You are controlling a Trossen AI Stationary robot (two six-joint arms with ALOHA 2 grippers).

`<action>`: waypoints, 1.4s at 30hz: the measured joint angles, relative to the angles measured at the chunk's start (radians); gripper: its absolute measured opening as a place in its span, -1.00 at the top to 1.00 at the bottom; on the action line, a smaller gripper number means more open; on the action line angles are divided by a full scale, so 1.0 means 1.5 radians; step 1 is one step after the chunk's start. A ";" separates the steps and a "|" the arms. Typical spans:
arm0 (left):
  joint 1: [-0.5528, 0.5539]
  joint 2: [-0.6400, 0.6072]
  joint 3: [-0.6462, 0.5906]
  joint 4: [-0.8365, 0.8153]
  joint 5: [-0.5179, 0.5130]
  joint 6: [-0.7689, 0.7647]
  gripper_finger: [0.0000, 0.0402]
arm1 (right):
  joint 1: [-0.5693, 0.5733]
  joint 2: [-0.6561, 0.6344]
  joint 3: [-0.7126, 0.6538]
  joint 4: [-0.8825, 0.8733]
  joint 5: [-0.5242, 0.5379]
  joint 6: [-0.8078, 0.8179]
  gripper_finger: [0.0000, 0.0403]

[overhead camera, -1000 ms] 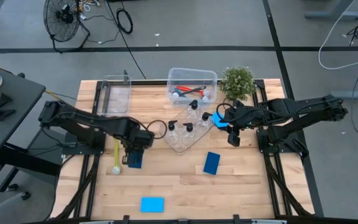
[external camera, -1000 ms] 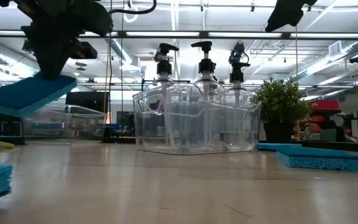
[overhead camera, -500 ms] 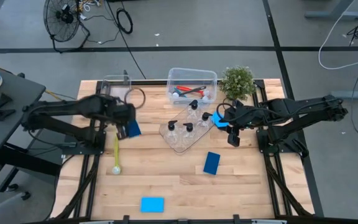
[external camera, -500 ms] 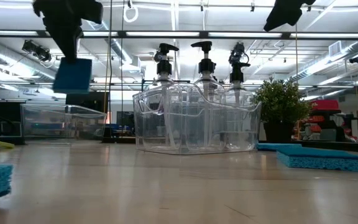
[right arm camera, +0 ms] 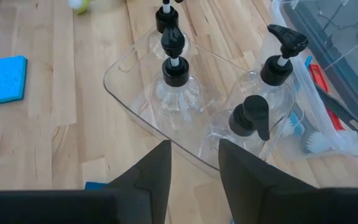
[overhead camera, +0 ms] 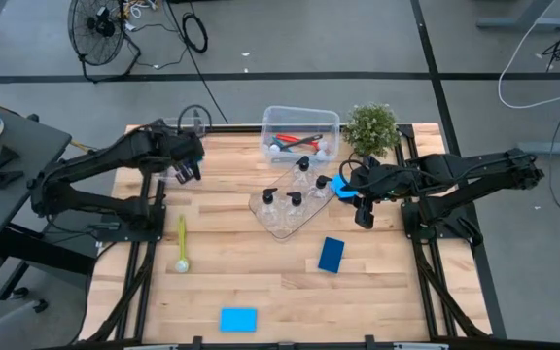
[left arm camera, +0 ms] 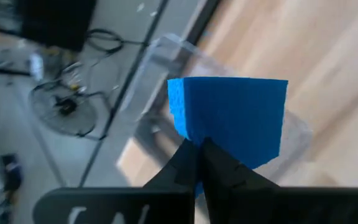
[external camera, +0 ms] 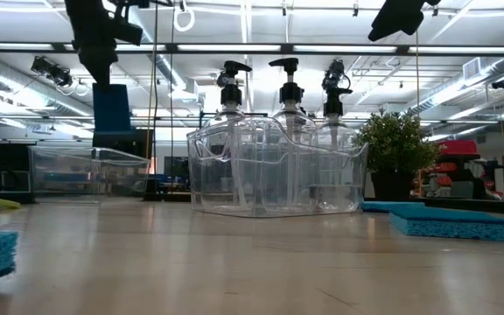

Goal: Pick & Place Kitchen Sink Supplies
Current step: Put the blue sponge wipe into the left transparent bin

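Left pincer [left arm camera: 197, 146] clamped on dark-blue sponge [left arm camera: 232, 115], hanging edge-down above far-left clear bin [overhead camera: 178, 136], likely for drop-in. Right pincer [right arm camera: 194, 165] half-spread, empty, beside bottle tray [right arm camera: 120, 84].

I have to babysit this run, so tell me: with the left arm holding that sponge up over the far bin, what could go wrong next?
1. The left gripper pinches the dark-blue sponge only by one edge, so it may slip or swing before release.
2. It hangs near the clear bin's rim; a drop could land on the rim or table.
3. The right gripper hovers open beside the pump bottles; a careless move could topple them.
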 joint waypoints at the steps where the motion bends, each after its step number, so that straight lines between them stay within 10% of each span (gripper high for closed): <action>1: 0.013 0.000 0.000 0.000 -0.012 0.005 0.93 | 0.000 0.000 0.000 0.000 0.001 0.000 0.32; 19: 0.160 0.001 0.000 0.028 -0.053 0.027 0.72 | -0.001 0.000 0.000 0.003 0.018 0.000 0.32; 31: 0.167 0.001 0.000 0.060 -0.040 0.020 0.02 | -0.001 0.000 0.000 0.003 0.018 0.000 0.32; 42: 0.155 0.001 0.000 0.089 0.120 -0.065 -0.19 | -0.001 0.000 0.000 -0.004 0.010 0.000 0.32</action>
